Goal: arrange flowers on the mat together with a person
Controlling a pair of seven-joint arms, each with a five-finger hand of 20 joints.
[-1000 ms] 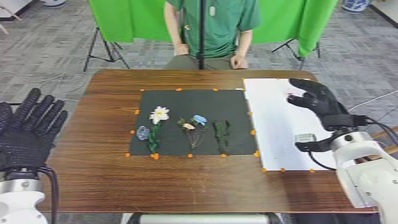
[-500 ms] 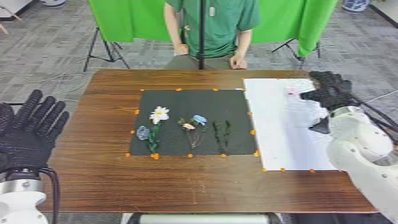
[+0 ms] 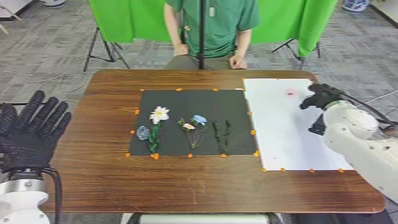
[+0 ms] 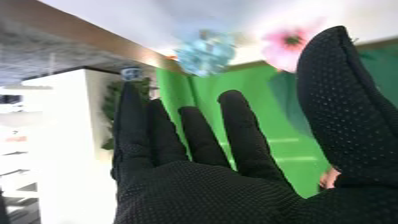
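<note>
Since the pink flower (image 4: 282,50) looks v. light w/ soft, crushable petals, best pinch it gently just under the bloom. It's approx. 9 o'clock from R hand (image 3: 323,96), near white sheet's (image 3: 275,125) 12 o'clock end; fingers (image 4: 244,130) straight, apart, empty.

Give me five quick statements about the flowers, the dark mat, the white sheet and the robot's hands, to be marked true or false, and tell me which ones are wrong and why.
1. The white flower lies on the dark mat. True.
2. The pink flower lies on the dark mat too. False: it lies on the white sheet.
3. The right hand is open. True.
4. The left hand is curled into a fist. False: its fingers are straight and spread.
5. The white sheet is to the left of the dark mat. False: it is to the right of it.
</note>
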